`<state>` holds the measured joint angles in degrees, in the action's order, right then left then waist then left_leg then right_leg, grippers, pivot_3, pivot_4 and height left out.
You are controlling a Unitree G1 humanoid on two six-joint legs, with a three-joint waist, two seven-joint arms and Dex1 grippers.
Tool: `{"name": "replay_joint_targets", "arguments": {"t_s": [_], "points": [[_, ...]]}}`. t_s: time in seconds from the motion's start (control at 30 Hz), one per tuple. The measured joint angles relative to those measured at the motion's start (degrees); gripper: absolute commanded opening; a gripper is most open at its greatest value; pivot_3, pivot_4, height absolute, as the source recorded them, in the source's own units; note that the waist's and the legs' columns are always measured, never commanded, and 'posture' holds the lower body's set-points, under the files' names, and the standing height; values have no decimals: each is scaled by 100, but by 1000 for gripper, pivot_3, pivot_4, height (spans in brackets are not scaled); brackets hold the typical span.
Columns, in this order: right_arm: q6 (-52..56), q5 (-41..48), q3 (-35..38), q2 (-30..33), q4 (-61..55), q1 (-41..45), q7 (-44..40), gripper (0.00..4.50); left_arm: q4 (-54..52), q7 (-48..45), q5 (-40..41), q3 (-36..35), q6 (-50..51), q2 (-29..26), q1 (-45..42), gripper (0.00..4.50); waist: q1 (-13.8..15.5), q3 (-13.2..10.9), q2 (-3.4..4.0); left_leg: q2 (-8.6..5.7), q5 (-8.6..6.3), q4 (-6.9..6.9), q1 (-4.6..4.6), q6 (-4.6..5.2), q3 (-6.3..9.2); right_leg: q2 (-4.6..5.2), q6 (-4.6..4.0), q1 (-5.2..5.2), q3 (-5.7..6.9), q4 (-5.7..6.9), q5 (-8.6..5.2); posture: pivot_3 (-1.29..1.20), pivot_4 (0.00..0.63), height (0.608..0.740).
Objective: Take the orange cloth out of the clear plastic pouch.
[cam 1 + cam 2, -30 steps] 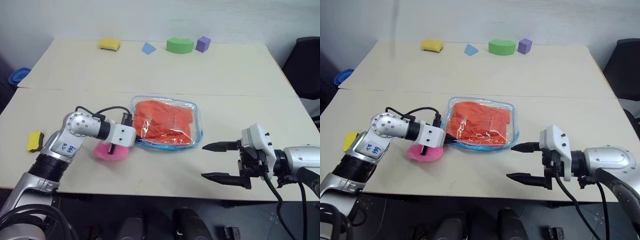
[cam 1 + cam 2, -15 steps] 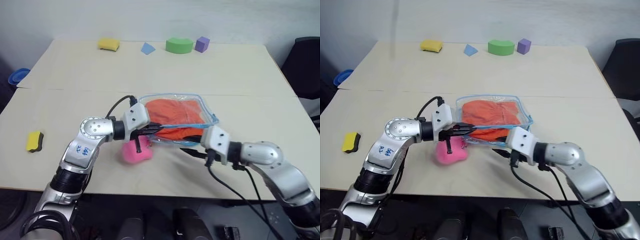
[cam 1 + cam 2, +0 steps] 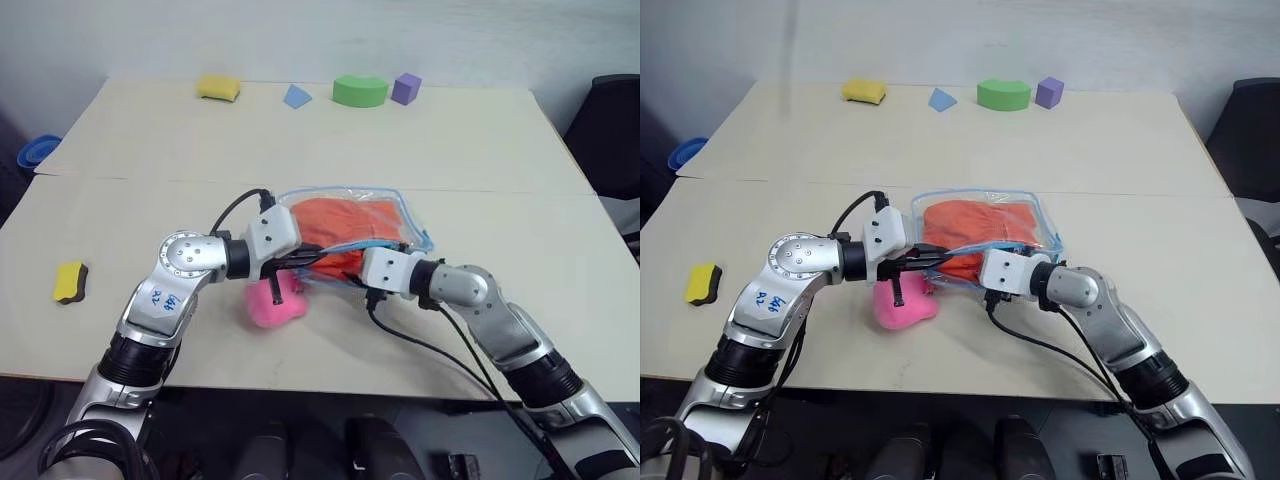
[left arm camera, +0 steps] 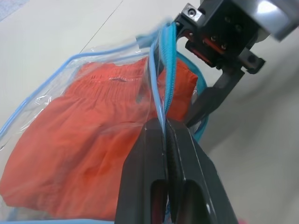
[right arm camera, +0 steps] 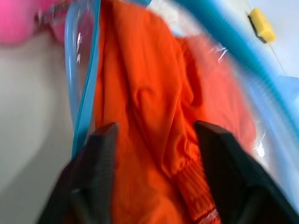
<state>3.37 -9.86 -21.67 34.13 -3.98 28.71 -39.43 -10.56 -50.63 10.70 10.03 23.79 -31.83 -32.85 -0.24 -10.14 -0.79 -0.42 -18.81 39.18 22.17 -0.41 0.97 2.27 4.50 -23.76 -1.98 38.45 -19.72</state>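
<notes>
Two grippers met at the clear plastic pouch (image 3: 352, 240): the left gripper (image 4: 164, 128) pinched its blue zipper edge, while the right gripper (image 5: 154, 140) straddled the orange cloth (image 5: 145, 93), fingers spread.

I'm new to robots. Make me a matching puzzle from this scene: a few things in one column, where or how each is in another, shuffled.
Things:
1. left gripper
2. right gripper
3. pink plush toy
4. green block

States:
A. at the table's far edge
B. open, fingers either side of the orange cloth
C. shut on the clear plastic pouch's blue edging
D. on the table beside the pouch

Pairs: 1-C, 2-B, 3-D, 4-A
</notes>
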Motion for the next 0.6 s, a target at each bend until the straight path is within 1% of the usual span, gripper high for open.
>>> {"name": "replay_joint_targets", "arguments": {"t_s": [0.07, 0.33, 0.47, 0.6], "points": [[-133, -79, 0, 0, 33, 0, -25, 4331, 0, 10, 0, 0, 0, 0, -3, 0, -2, 0, 0, 0, 0, 0, 0, 0, 0, 0, 0, 0, 0, 1, 0, 0, 150, 740], [-437, -317, 1, -1, 193, 24, -84, 4331, 0, 22, 0, 0, -2, 1, -22, 0, -2, 0, 0, 0, 0, 0, 0, 0, 0, 0, 0, 0, 0, 4, 0, 0, 150, 740], [-853, -882, -121, -58, 584, 319, 132, 4331, -2, 45, 14, -4, 17, 37, -47, 0, -15, 0, 0, 0, 1, 0, -1, -2, 0, -1, 0, -1, 0, 5, 0, 0, 150, 740], [-1212, -1503, -371, -244, 1040, 697, 434, 4331, -20, 76, 27, -5, 75, 83, -67, 0, -42, 0, 0, 0, 2, 0, -1, -3, -1, -1, 0, -1, 0, 8, 0, 0, 150, 740]]}}
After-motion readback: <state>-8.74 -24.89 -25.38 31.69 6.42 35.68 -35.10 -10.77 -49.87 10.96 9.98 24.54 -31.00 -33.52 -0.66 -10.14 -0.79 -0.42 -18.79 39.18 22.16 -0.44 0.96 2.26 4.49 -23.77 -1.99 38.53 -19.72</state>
